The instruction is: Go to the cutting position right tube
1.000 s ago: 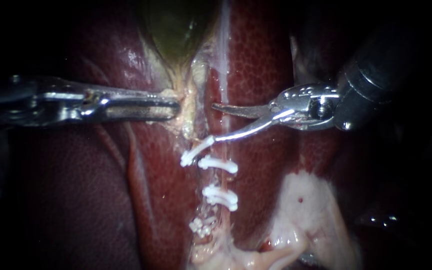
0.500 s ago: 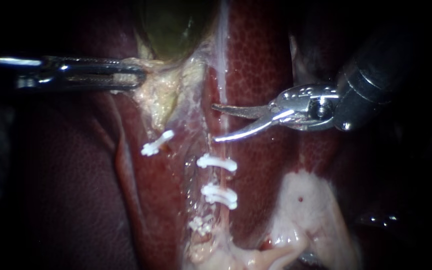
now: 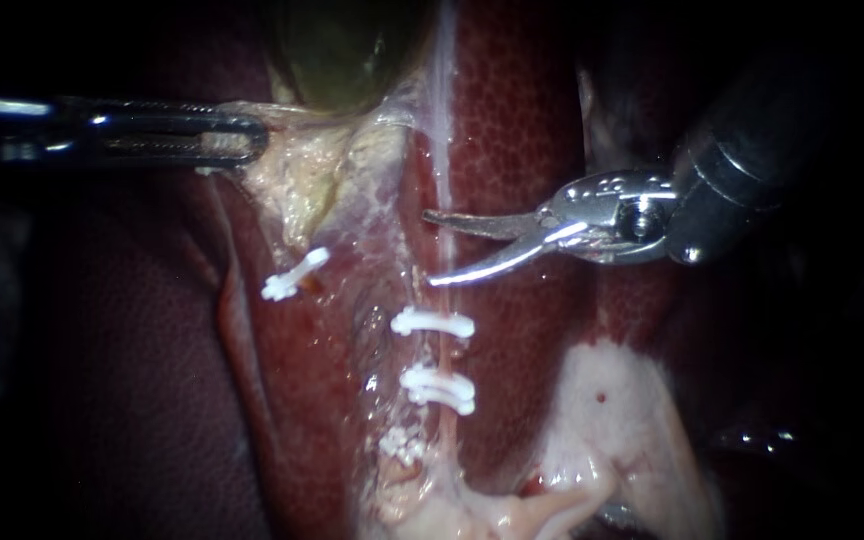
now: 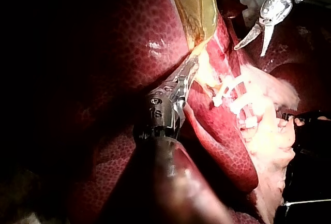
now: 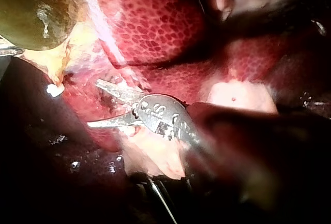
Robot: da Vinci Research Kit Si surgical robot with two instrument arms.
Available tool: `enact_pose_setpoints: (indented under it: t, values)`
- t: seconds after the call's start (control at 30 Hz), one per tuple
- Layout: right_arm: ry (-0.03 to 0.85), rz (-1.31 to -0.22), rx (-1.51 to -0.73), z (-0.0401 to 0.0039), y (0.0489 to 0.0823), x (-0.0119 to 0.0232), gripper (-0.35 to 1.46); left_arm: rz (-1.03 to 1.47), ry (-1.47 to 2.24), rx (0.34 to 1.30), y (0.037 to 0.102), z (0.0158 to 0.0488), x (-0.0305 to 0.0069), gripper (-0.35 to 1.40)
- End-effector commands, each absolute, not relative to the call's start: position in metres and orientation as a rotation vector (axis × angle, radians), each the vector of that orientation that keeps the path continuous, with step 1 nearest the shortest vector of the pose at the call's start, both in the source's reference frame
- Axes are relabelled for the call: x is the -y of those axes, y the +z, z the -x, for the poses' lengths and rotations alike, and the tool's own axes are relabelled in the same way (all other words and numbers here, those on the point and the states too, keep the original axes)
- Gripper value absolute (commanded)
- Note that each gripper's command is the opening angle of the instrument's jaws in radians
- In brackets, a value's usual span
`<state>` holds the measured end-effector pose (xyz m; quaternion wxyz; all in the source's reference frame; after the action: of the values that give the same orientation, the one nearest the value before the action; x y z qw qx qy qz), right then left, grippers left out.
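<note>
My left instrument (image 3: 237, 140) comes in from the left, its jaws shut on pale tissue at the gallbladder's (image 3: 347, 45) lower end, stretching it leftward. A cut stump with a white clip (image 3: 292, 274) hangs from that tissue. The thin right tube (image 3: 441, 150) runs down the liver (image 3: 512, 120) and carries three white clips (image 3: 433, 322) below. My right instrument (image 3: 430, 248) has curved blades, open, and the tube crosses the gap between them just above the upper clip. The left wrist view shows the left instrument (image 4: 190, 73) gripping that tissue. The open blades (image 5: 94, 103) also show in the right wrist view.
A clump of white clips (image 3: 402, 445) sits lower, above pale fatty tissue (image 3: 602, 420). Dark red liver lies on both sides of the tube.
My left instrument has drawn the gallbladder's lower tissue left and upward, carrying the clipped stump away from the right tube. The right instrument's open blades have hardly moved.
</note>
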<state>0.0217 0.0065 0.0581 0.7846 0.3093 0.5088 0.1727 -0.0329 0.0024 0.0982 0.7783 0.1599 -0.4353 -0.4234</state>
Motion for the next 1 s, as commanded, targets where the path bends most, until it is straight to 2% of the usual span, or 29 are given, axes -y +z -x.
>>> enact_pose_setpoints:
  t: [0.03, 0.3, 0.67, 1.0]
  values:
    - [0.366, -0.67, -1.096, -0.0216, 0.0583, -0.0062, 1.17, -0.345, -0.916, 0.941, 0.0982, 0.0329, -0.0024, -0.35]
    - [0.301, -0.692, -1.014, -0.0207, 0.0614, -0.0033, 1.17, -0.345, -0.916, 0.941, 0.0982, 0.0328, -0.0023, -0.35]
    - [0.3, -0.723, -0.887, -0.0184, 0.066, -0.001, 1.17, -0.343, -0.916, 0.941, 0.0983, 0.0327, -0.0021, -0.35]
    - [0.301, -0.728, -0.838, -0.0182, 0.0685, 0.0003, 1.17, -0.343, -0.916, 0.941, 0.0983, 0.0326, -0.0021, -0.35]
